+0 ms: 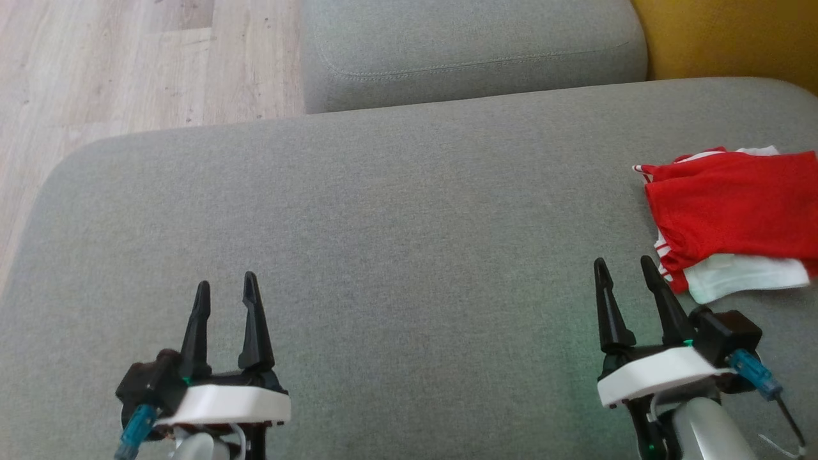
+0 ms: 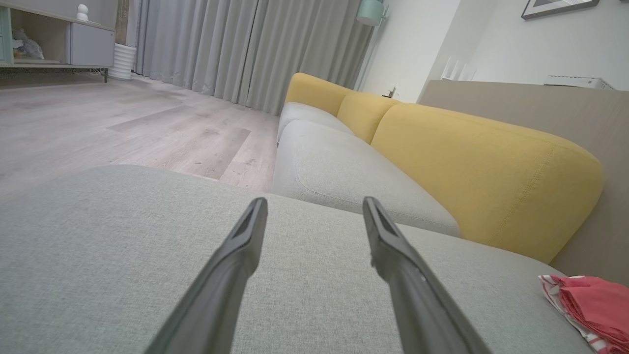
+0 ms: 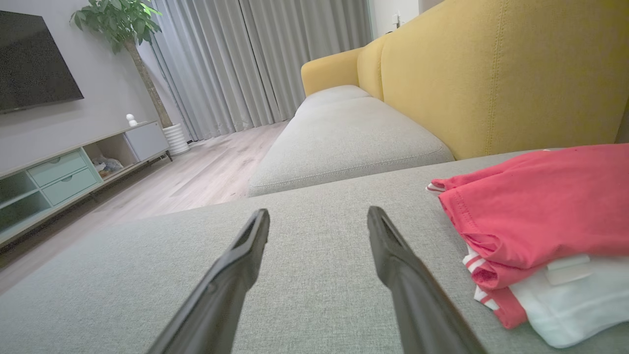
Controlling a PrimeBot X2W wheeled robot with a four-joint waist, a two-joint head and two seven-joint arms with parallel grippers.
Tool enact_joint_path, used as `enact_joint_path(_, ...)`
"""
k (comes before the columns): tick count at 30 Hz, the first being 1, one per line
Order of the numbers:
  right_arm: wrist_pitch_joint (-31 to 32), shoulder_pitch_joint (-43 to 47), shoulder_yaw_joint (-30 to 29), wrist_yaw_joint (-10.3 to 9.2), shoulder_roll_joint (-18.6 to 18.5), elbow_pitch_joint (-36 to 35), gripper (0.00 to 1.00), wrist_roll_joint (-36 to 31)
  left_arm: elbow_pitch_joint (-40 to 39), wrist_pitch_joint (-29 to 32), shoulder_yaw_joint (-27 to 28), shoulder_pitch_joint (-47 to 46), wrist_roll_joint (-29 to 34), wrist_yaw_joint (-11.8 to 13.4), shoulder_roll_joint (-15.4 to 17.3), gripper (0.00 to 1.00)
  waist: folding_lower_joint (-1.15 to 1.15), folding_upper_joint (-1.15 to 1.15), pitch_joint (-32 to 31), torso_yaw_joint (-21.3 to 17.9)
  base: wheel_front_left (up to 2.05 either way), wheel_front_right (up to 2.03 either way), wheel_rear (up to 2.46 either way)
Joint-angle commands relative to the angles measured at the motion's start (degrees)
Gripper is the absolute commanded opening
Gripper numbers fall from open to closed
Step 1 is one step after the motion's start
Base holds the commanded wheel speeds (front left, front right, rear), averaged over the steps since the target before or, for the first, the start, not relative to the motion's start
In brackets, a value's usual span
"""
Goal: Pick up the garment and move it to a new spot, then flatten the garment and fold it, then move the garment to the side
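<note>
Both grippers are open and hold nothing: the left gripper [image 1: 226, 281] sits at the lower left of the head view and the right gripper [image 1: 623, 260] at the lower right. Each has two dark fingers [image 1: 254, 319] spread apart, pointing forward across a wide grey sofa cushion [image 1: 383, 223]. One garment [image 1: 735, 204] lies on this cushion at its right side. It is a folded red piece with white stripes and a white layer under it. It is just beside the right gripper's fingertips, apart from them, and well apart from the left gripper. A second grey cushion [image 1: 473, 51] lies beyond the first, with a yellow backrest [image 1: 728, 38] to its right and a wood floor [image 1: 128, 64] to its left.
</note>
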Motion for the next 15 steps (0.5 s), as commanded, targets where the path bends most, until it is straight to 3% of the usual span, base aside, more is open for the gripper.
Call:
enact_joint_path(1,-0.8,-3.2,1.7,0.37,-0.2,-1.7,1.00,0.6,-1.7,-0.5,2.2,-1.4,-0.1,-0.1,0.2,1.00,0.00,0.00,0.1,0.0,0.00,0.00,0.00)
enact_joint_path(6,-0.7,-3.1,2.0,0.37,-0.2,-1.8,1.00,0.8,-1.0,-0.5,2.2,-1.3,-1.1,-0.5,0.2,1.00,0.00,0.00,0.1,-0.1,0.00,0.00,0.00)
enact_joint_path(7,0.0,0.0,0.5,0.00,0.0,0.0,0.00,0.4,0.5,0.0,0.1,0.0,-1.1,-0.5,0.0,0.00,0.00,0.00,0.1,-0.1,0.00,0.00,0.00)
enact_joint_path(15,0.7,1.3,0.4,-0.01,-0.1,2.0,0.00,3.6,3.1,1.1,0.5,0.5,-3.8,-0.7,0.0,0.00,0.00,0.00,0.2,0.0,0.00,0.00,0.00)
